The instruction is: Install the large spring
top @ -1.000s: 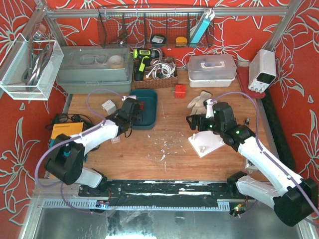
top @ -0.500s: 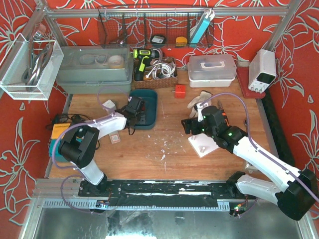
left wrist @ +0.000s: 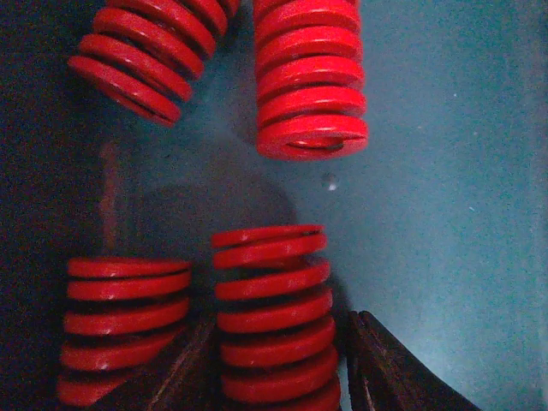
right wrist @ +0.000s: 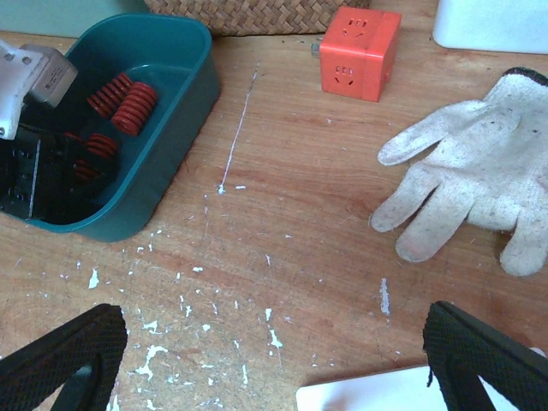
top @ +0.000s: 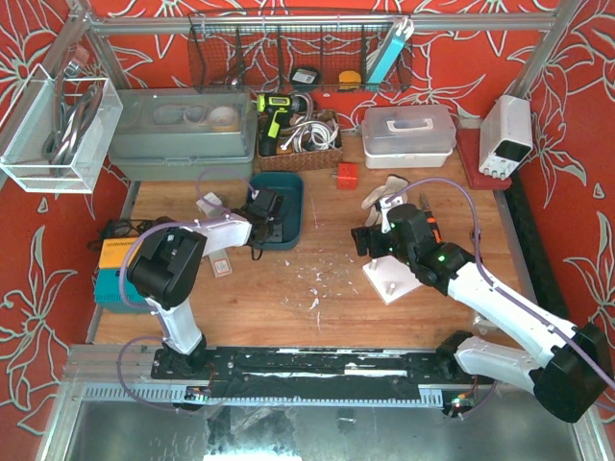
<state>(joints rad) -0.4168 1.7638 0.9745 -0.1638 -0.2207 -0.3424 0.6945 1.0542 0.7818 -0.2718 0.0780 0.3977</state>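
Located teal bin (top: 294, 184) toward far edge of wooden counter (top: 288, 298), left of centre. Logged left gripper (top: 269, 217) reaching down into the bin from its left side. Counted four red springs (right wrist: 127, 101) on the bin floor in left wrist view: two at top, two at bottom. Unable to single out the large spring by size from these views.

Noted bottom-middle spring (left wrist: 272, 300) lying between the left fingers (left wrist: 184, 377), one dark finger on each side. Left jaws apart, straddling that spring. Finger on the view's left close against the coils; other finger with a thin strip of bin floor showing beside the coils. Clamp not confirmed. Neighbouring spring (left wrist: 124, 317) just beside, outside the left-hand finger.

Found right gripper (right wrist: 274, 321) over bare wood right of centre, near white base plate (top: 399, 277), on its bin side. Right jaws spread wide over the wood, holding nothing. Saw a corner of the plate at bottom edge of right wrist view.

Recorded white work glove (right wrist: 479, 193) flat on the counter toward far edge, right of centre. Orange socket cube (right wrist: 355, 50) to its left, apart from it. Spotted wicker basket (top: 298, 144) against far edge behind the bin. White flecks scattered over the wood mid-counter.
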